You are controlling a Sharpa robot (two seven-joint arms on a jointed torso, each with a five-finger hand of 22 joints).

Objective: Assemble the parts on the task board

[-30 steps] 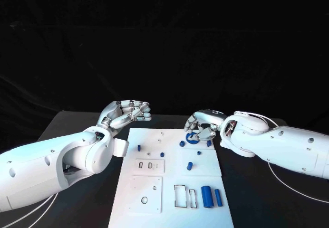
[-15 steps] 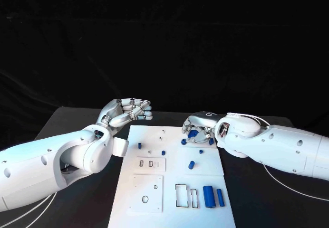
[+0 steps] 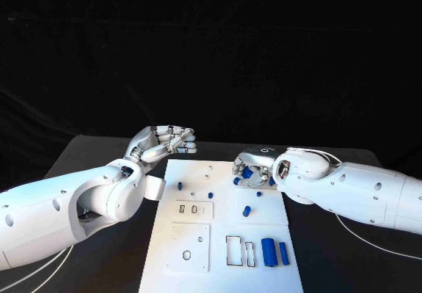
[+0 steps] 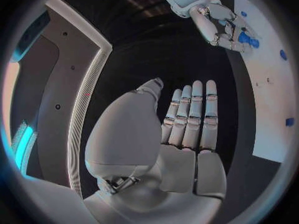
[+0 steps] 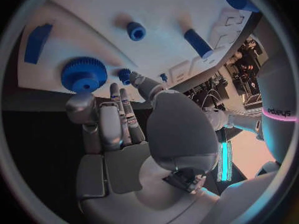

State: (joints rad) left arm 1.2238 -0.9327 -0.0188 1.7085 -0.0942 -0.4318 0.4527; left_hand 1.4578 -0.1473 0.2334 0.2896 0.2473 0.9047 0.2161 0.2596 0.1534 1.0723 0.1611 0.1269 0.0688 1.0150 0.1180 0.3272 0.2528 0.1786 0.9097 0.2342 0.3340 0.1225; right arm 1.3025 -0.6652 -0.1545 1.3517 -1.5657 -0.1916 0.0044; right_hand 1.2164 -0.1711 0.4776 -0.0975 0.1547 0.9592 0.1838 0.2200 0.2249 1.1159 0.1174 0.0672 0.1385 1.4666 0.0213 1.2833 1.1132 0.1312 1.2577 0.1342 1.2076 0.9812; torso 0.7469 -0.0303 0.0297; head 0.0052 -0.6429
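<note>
Silver right hand [image 3: 252, 168] of yours over the blue toothed gear [image 5: 83, 73] on the white task board [image 3: 220, 256], fingers apart, holding nothing, left hand [image 3: 163, 145] loosely curled off the board.

Behind the black table [image 3: 97, 155], only a dark backdrop [image 3: 211, 67], perhaps cloth; on the near side, pale robot body panels [image 4: 59, 99] with light strips.

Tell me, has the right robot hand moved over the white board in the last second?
Yes. The right robot hand has turned and moved down and to the left over the task board, judged against the blue gear beneath it.
</note>
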